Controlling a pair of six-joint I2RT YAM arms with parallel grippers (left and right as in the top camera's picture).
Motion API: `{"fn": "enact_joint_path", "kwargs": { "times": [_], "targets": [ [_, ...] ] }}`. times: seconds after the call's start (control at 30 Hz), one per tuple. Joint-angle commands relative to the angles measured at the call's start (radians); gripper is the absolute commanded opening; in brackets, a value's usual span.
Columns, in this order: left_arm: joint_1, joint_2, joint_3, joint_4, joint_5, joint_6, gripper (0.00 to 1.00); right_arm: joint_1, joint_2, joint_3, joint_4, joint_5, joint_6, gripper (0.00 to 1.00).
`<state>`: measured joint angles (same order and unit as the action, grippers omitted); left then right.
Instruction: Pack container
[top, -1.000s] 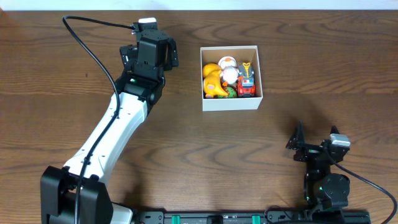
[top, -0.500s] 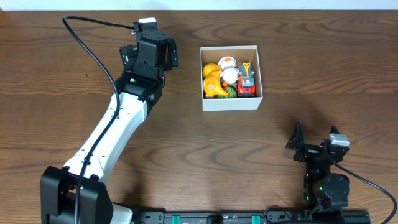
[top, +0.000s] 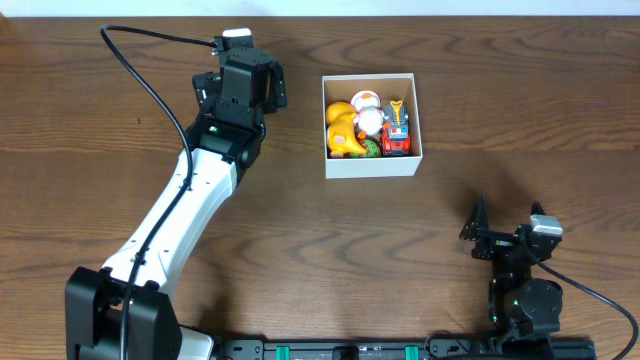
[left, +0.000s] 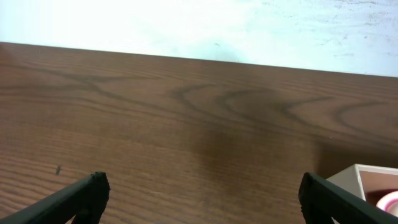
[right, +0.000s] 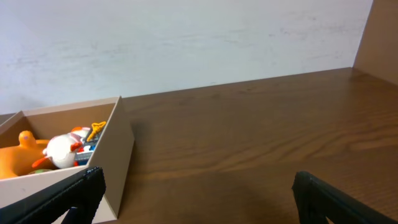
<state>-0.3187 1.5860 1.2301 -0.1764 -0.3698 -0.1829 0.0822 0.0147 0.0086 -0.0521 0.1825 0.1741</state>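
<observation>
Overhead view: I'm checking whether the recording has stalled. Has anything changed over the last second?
Nothing visibly changed. The left gripper and the right gripper both stay open where they were, and the toys lie in the container as before.

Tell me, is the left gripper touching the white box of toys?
Apart. The overhead view shows a plain strip of bare table between the left gripper and the container.

On my left wrist feed the container (left: 364, 180) is cut off at the bottom-right corner, showing only a pink sliver (left: 390, 200) inside (can't name it). From the right wrist, its near wall hides the lower halves of the toys (right: 60, 151).
</observation>
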Motion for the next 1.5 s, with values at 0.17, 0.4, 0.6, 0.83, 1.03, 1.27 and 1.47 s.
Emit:
{"fn": "enact_joint_path", "kwargs": {
  "times": [0.17,0.4,0.6,0.83,1.03,1.27,1.47],
  "targets": [
    [-0.003,-0.077,0.013,-0.050,-0.009,0.005,0.98,-0.010,-0.009,-0.003,-0.004,-0.007,-0.015,0.99],
    [-0.003,-0.356,0.013,-0.250,-0.009,0.005,0.98,-0.010,-0.009,-0.003,-0.004,-0.007,-0.015,0.99],
    [0.019,-0.634,0.013,-0.364,-0.010,0.006,0.98,-0.010,-0.009,-0.003,-0.004,-0.007,-0.015,0.99],
    [0.105,-0.991,0.013,-0.633,-0.002,0.000,0.98,-0.010,-0.009,-0.003,-0.004,-0.007,-0.015,0.99],
    [0.180,-1.213,0.005,-0.776,0.045,-0.018,0.98,-0.010,-0.009,-0.003,-0.004,-0.007,-0.015,0.99],
    [0.231,-1.354,-0.114,-0.790,0.124,-0.019,0.98,-0.010,-0.009,-0.003,-0.004,-0.007,-0.015,0.99],
    [0.256,-1.426,-0.321,-0.729,0.128,-0.053,0.98,-0.010,-0.009,-0.003,-0.004,-0.007,-0.015,0.99]
  ]
}}
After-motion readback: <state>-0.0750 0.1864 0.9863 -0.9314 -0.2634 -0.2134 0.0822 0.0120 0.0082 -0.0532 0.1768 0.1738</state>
